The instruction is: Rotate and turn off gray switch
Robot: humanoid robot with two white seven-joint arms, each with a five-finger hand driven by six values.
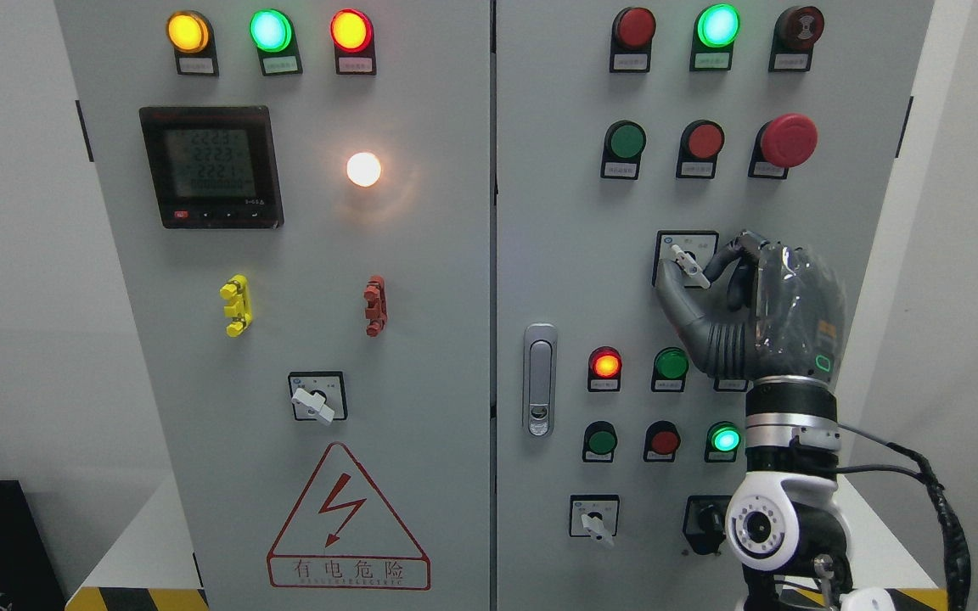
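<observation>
Gray rotary switch with small white lever (687, 265), set in square plate on right cabinet door, pinched between thumb and fingers of dark right robot hand (714, 280). Behind, pale gray metal control cabinet (421, 255) with lit round white lamp (363, 169).

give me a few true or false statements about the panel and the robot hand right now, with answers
1. The right hand has its fingers on the gray switch. True.
2. The red mushroom button is on the left door. False: it is on the right door.
3. The round lamp beside the meter display is lit. True.
4. The left hand grips the door latch. False: no left hand shows.
</observation>
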